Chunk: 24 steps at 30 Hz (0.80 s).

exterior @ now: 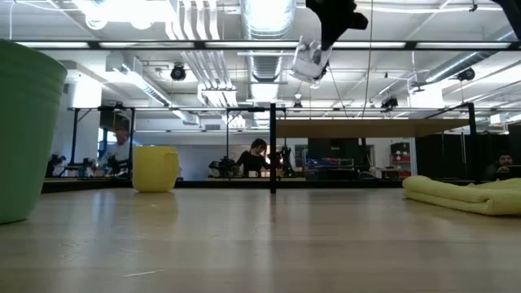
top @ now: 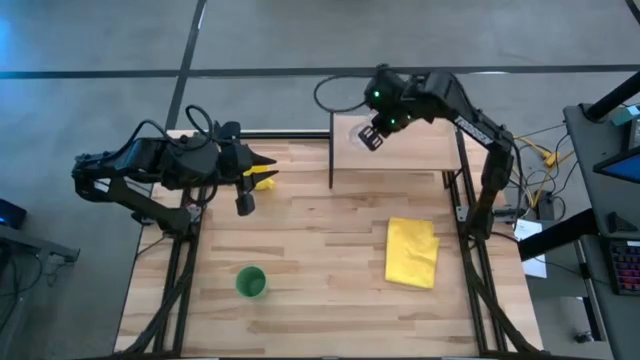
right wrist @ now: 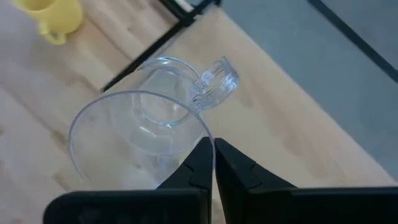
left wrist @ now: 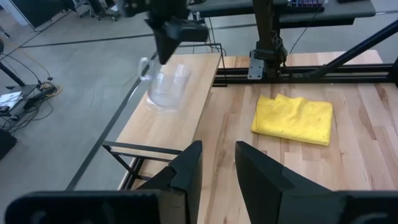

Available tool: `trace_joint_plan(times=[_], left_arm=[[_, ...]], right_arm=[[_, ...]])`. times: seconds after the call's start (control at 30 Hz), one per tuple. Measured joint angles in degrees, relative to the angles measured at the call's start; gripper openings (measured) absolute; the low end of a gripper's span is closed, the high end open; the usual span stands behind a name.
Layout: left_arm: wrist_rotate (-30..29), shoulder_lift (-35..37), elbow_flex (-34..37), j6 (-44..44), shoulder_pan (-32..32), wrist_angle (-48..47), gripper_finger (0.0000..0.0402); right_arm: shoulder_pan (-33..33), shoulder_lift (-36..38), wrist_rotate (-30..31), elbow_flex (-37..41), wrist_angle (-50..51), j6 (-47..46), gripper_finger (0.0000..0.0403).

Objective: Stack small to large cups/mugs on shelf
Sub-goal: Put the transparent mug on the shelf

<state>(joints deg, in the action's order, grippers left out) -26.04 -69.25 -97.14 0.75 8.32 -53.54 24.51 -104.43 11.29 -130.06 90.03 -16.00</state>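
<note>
Right gripper (top: 372, 134), fingers pinched on the rim of the clear cup (top: 364, 135), holds it above the shelf (top: 420, 150) at upper centre, probably for placement as stack base, while the left gripper (top: 243, 200), slightly parted and empty, waits by the yellow mug (top: 262, 179).

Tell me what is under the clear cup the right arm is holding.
The small clear handled cup, pinched at its rim by the right gripper, hangs above the light-wood shelf board. Through its wall only bare wood shows; nothing sits beneath. Its base and the gap below are visible.
</note>
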Motion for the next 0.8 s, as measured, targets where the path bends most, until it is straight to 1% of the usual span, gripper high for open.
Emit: trace_joint_plan(times=[0.2, 0.27, 0.4, 0.63, 0.8], left_arm=[[0.0, 0.0, 0.0, 0.0, 0.0, 0.1, 0.0082], [0.0, 0.0, 0.0, 0.0, 0.0, 0.0, 0.0082], [0.0, 0.0, 0.0, 0.0, 0.0, 0.0, 0.0082], [0.0, 0.0, 0.0, -1.3, 0.0, -1.6, 0.0082], [0.0, 0.0, 0.1, -1.4, 0.0, -2.9, 0.0082]], right_arm=[[3.8, -3.4, -6.0, 0.1, 0.0, 3.5, 0.0008], [4.5, -5.1, -6.8, 0.1, 0.0, 5.3, 0.0008], [5.5, -8.2, -6.8, 0.1, 0.0, 7.1, 0.0008], [5.9, -11.1, -7.1, 0.1, -0.1, 9.6, 0.0009], [5.9, -11.7, -7.2, 0.1, -0.3, 11.1, 0.0027]])
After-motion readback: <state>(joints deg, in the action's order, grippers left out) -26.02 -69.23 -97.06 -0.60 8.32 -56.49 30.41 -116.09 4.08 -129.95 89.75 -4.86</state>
